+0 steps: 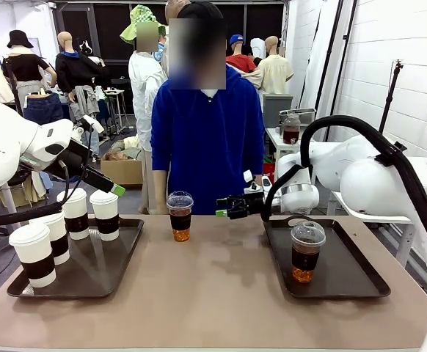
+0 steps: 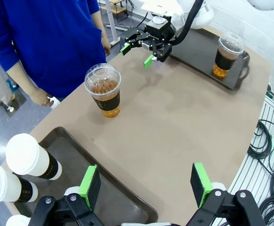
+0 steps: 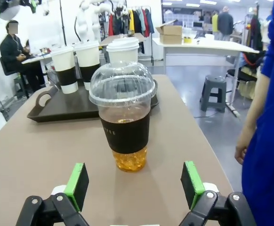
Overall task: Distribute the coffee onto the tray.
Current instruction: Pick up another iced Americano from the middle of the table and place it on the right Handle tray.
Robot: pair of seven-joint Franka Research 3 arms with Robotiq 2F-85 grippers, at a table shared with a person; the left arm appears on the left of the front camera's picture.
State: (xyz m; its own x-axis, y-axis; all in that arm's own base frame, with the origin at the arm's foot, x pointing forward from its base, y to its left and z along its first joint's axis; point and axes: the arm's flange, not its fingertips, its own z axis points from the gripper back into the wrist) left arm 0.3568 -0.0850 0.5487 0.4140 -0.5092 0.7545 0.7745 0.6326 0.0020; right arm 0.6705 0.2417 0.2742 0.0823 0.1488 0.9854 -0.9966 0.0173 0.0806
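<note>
A: Front view. The right tool [image 1: 227, 210] is seen spread wide, level with the clear cup [image 1: 180, 215] that stands on the bare bench [image 1: 221, 293] near the far edge, between the two trays. A gap is left between them. Risk noted: if the cup is met off-centre by one pad, it could be pushed over or slid toward the person [image 1: 207, 139].

B: Agreed. A second clear cup [image 1: 306, 251] is already set on the right tray [image 1: 345, 282]; four white cups [image 1: 106, 214] are held by the left tray [image 1: 89, 275]. The left tool [image 1: 114, 189] hangs above them; its opening cannot be judged here.

A: Left wrist view. The left tool [image 2: 146, 186] is shown wide and empty, over the near corner of the left tray [image 2: 113, 200]. The white cups [image 2: 31, 159] are cut off at the frame's edge.

B: Right wrist view. The right tool [image 3: 134, 184] is open with the clear cup [image 3: 124, 117] centred ahead, not yet between the pads. A soft plastic wall could be crushed and the dome lid popped if squeezed hard. The fill level is visible above the dark sleeve.
</note>
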